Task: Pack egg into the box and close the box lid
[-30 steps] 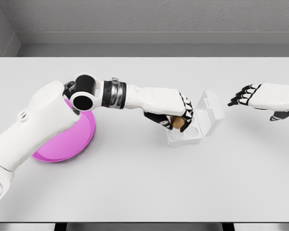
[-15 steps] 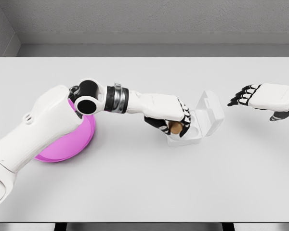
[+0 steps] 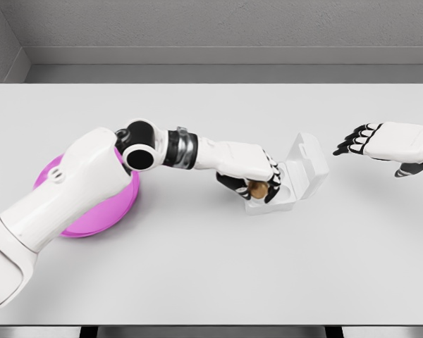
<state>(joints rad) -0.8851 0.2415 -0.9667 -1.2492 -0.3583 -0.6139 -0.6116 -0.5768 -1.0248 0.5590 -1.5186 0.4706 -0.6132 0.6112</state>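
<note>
On the pale matte counter [image 3: 197,267], a glossy pink bowl [image 3: 92,218] is being partly hidden by the left arm. The small round brown egg [image 3: 257,188], being gripped by the curled fingers of the left hand [image 3: 250,172], has been lowered into the white plastic box [image 3: 285,190], so release seems imminent. Its hinged lid [image 3: 309,163] is being left upright. The right hand [image 3: 381,144] is being held apart, fingers spread and empty.

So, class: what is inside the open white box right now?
The left hand holds the brown egg at the mouth of the box, lid up. Its fingers cover the cavity, so whether the egg is seated cannot be seen.
</note>
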